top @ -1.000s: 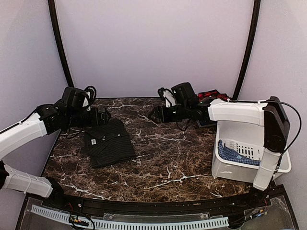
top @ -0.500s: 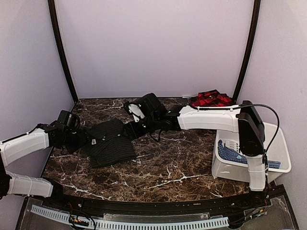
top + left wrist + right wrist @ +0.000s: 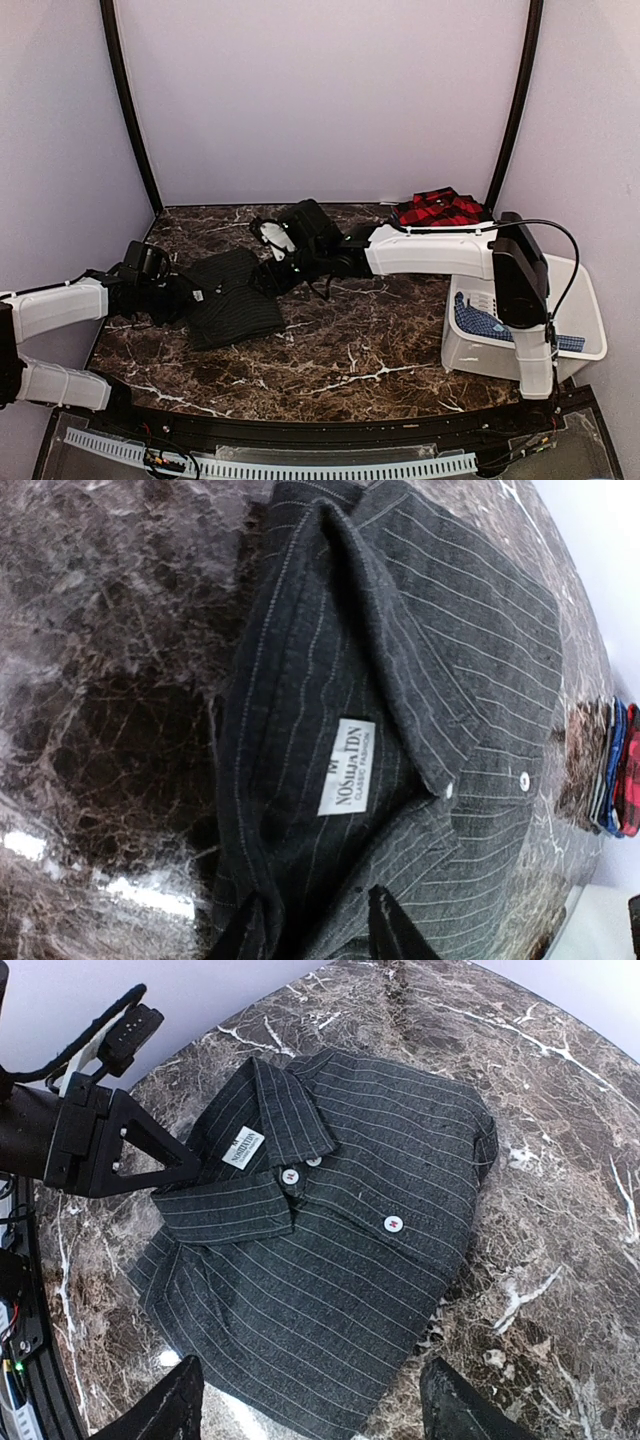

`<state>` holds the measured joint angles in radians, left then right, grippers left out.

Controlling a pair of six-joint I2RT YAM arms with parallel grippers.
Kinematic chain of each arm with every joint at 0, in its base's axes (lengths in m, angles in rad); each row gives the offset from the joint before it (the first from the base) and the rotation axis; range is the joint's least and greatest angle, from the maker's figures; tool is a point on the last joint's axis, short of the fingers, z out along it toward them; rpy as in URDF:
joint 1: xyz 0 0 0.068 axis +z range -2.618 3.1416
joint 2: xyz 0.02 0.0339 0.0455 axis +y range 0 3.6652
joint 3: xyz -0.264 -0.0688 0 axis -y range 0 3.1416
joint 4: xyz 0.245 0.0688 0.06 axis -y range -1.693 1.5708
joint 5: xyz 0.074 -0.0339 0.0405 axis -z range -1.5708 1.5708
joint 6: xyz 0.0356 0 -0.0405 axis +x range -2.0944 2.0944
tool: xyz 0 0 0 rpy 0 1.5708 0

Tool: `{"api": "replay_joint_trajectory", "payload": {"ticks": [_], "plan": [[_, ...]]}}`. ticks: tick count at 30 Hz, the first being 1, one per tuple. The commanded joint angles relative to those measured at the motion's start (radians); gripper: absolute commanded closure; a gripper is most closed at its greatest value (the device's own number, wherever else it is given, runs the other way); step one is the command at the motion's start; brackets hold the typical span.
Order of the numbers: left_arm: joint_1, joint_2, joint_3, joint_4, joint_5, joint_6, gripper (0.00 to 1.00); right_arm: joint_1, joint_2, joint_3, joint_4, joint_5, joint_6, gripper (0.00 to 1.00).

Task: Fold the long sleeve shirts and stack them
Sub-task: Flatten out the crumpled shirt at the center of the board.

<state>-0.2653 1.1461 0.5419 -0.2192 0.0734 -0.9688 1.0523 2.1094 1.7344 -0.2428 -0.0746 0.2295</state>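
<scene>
Stacking seems in hand: the folded charcoal pinstripe shirt (image 3: 232, 297) lies at the left of the bench (image 3: 350, 340); left fingers (image 3: 388, 925) straddle its collar (image 3: 290, 1110) — grip unclear; right fingers (image 3: 455, 1410) hang released above — next, both need a hold to lift it.

Wears white shells on left arm (image 3: 55, 308) and right arm (image 3: 430, 250), black joints; trails thin black cable (image 3: 572, 243); shows black, triangular left gripper (image 3: 190, 1172).
</scene>
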Motion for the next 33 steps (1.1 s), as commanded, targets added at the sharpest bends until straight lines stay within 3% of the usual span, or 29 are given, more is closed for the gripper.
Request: {"api": "replay_joint_trajectory", "payload": {"ticks": [1, 6, 12, 16, 22, 29, 30, 32, 33], "plan": [[0.003, -0.021, 0.001, 0.052, 0.074, -0.015, 0.82, 0.008, -0.027, -0.028, 0.046, 0.016, -0.019, 0.29], [-0.033, -0.058, 0.068, 0.058, 0.103, 0.003, 1.00, 0.007, -0.046, -0.063, 0.065, 0.027, -0.029, 0.29], [-0.096, -0.013, 0.191, 0.070, 0.135, 0.025, 1.00, 0.009, -0.055, -0.069, 0.069, 0.016, -0.033, 0.29], [-0.153, 0.072, 0.307, 0.135, 0.172, 0.031, 1.00, 0.009, -0.097, -0.117, 0.090, 0.107, -0.020, 0.29], [-0.226, 0.385, 0.596, 0.244, 0.267, 0.062, 1.00, -0.022, -0.190, -0.205, 0.069, 0.325, 0.095, 0.28], [-0.278, 0.774, 1.025, 0.315, 0.369, 0.106, 1.00, -0.060, -0.273, -0.289, 0.043, 0.388, 0.153, 0.25], [-0.279, 0.851, 1.125, 0.298, 0.398, 0.119, 0.98, -0.062, -0.278, -0.294, 0.036, 0.392, 0.158, 0.25], [-0.282, 0.926, 1.224, 0.250, 0.430, 0.129, 0.82, -0.061, -0.281, -0.304, 0.025, 0.395, 0.166, 0.24], [-0.282, 0.936, 1.239, 0.241, 0.430, 0.131, 0.65, -0.061, -0.281, -0.309, 0.024, 0.394, 0.169, 0.24]]}}
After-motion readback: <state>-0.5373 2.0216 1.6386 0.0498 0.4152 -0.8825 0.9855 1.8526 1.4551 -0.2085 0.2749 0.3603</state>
